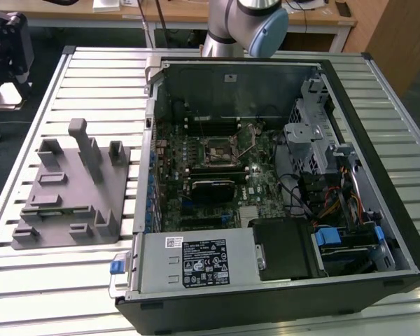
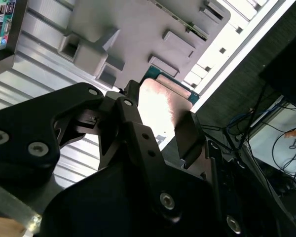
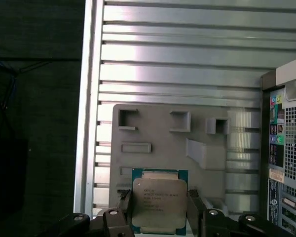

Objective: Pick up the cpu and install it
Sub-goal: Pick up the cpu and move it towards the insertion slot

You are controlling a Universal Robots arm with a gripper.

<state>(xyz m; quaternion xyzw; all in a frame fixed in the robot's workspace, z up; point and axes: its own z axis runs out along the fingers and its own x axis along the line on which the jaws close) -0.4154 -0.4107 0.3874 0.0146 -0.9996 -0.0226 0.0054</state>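
Observation:
The cpu (image 3: 159, 197), a flat square chip with a pale silver top and a green rim, sits between my gripper's (image 3: 159, 210) two black fingers. The gripper is shut on it, one finger (image 3: 124, 206) on each of two opposite edges. In the second wrist view the cpu (image 2: 160, 106) shines between the same fingers (image 2: 187, 133). It hangs well above the grey plastic tray (image 3: 153, 148) with upright blocks. In the exterior view the tray (image 1: 70, 189) lies at the exterior view's left, beside the open computer case (image 1: 266, 182). The motherboard's square socket (image 1: 217, 150) lies in the case's middle.
The arm (image 1: 245, 28) rises behind the case's far wall. The slatted metal table (image 1: 91, 77) carries tray and case. Inside the case are a drive cage (image 1: 311, 133), cables (image 1: 329, 203) and a power supply (image 1: 196, 262). Dark floor (image 3: 34, 123) lies past the table's edge.

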